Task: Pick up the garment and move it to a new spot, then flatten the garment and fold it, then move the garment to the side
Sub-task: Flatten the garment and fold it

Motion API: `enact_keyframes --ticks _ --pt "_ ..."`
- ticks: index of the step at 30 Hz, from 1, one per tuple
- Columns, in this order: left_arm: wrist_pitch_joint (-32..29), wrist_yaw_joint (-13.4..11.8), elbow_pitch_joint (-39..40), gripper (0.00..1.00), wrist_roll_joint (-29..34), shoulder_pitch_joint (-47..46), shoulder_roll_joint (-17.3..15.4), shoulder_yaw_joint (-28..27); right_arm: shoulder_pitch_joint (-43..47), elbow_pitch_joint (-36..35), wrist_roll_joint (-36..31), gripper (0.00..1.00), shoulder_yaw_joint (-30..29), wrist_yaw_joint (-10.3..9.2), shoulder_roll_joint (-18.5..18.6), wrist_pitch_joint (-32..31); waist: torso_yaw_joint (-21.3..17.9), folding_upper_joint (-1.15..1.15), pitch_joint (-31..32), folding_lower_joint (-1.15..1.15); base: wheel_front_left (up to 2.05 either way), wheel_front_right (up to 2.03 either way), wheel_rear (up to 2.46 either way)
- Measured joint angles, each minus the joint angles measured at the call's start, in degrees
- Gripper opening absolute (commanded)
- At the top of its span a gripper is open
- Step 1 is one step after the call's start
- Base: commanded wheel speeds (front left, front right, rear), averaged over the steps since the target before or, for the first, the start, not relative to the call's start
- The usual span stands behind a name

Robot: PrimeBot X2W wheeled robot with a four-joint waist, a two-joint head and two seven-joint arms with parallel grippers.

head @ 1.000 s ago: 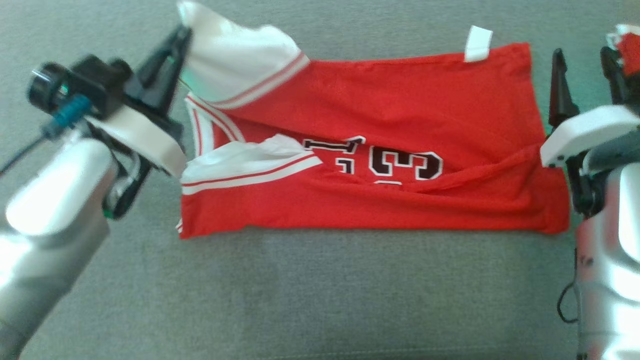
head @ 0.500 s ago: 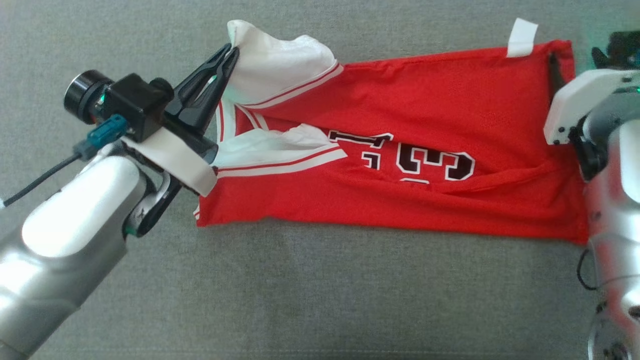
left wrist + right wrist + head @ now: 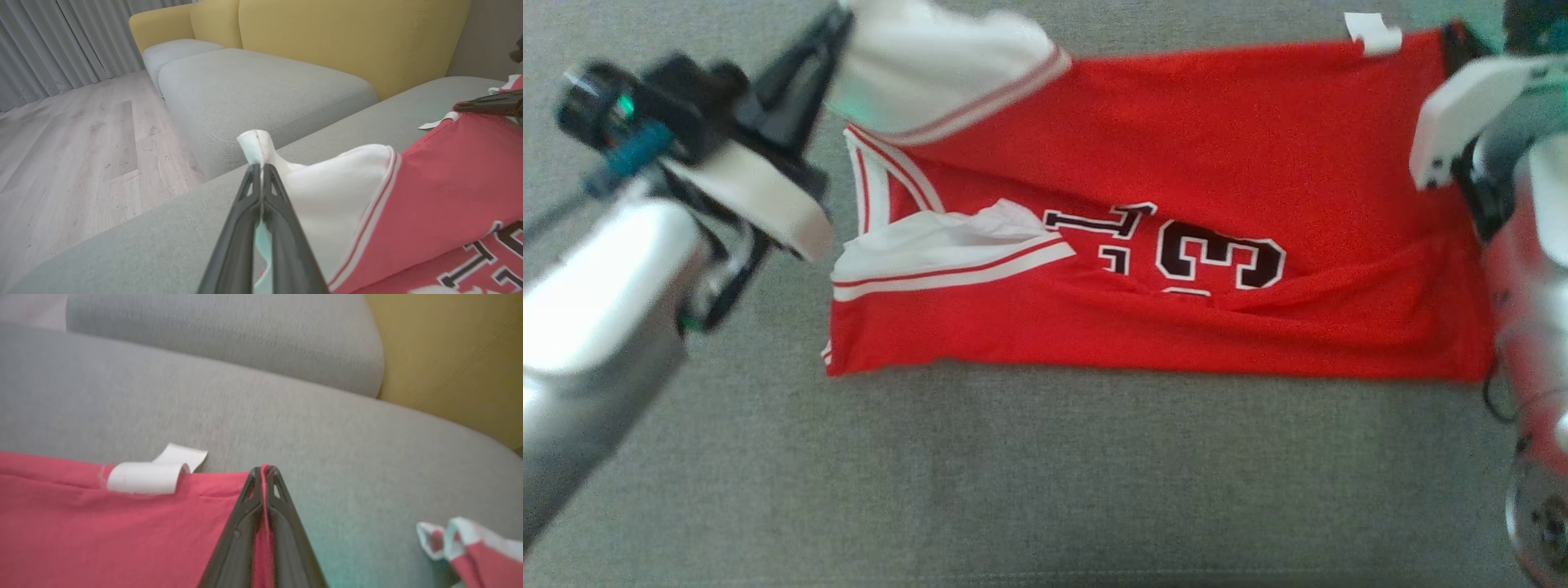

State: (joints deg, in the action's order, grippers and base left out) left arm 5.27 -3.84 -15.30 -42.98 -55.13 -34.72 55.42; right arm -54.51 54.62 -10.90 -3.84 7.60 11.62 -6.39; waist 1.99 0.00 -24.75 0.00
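Note:
The garment [image 3: 1192,163] is a red jersey with white trim and a black number, lying spread on the grey cushion [image 3: 1045,474]. My left gripper [image 3: 840,16] at the upper left is shut on the white shoulder strap [image 3: 327,196], which it holds raised; the pinched tip of cloth sticks out past the fingertips [image 3: 260,166]. My right gripper [image 3: 1455,39] at the upper right is shut on the red hem corner [image 3: 229,490], with cloth squeezed between its fingers [image 3: 264,470]. A white tag [image 3: 147,477] curls at the hem just to the left of it.
A second grey seat [image 3: 253,90] and yellow backrests [image 3: 351,36] lie beyond the cushion. Wood floor [image 3: 73,155] and grey curtains [image 3: 49,41] are off its left end. Another piece of red and white cloth [image 3: 457,539] lies to the right of my right gripper.
My right gripper has shut on the jersey's hem corner, where it stood open beside it before. The left gripper keeps its hold on the white strap. The head view has shifted.

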Motion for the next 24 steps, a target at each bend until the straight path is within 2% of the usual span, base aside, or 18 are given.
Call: enact_keyframes --ticks 6,10,13,18,24 --pt "-1.16 2.14 -7.28 0.00 -0.87 -7.78 -0.25 -2.14 -7.87 0.48 6.81 0.00 1.40 0.00 0.12 4.81 -1.80 0.00 -1.09 0.00 0.00 0.00 0.00" --pt "0.54 3.30 -13.22 0.00 1.89 -13.34 0.59 -2.25 -11.83 0.63 9.96 0.00 2.24 0.00 0.35 8.23 -2.98 0.00 -1.99 0.00 0.00 0.00 0.00" --pt "4.17 3.37 -18.33 0.00 5.16 -17.50 2.40 -2.16 -13.73 1.35 11.21 0.00 3.67 0.00 0.60 10.51 -3.61 0.00 -2.58 0.01 0.00 0.00 0.00" --pt "7.39 3.52 -24.15 0.00 6.99 -20.10 5.38 -2.12 -14.35 3.48 12.51 0.00 5.71 0.00 0.87 12.74 -3.84 0.00 -2.79 0.01 0.00 0.00 0.00" --pt "8.76 6.17 -29.50 0.00 8.26 -19.29 8.23 -1.35 -14.04 7.03 15.44 0.00 10.39 0.00 1.54 14.43 -3.24 0.00 -1.75 0.00 0.00 0.00 0.00"
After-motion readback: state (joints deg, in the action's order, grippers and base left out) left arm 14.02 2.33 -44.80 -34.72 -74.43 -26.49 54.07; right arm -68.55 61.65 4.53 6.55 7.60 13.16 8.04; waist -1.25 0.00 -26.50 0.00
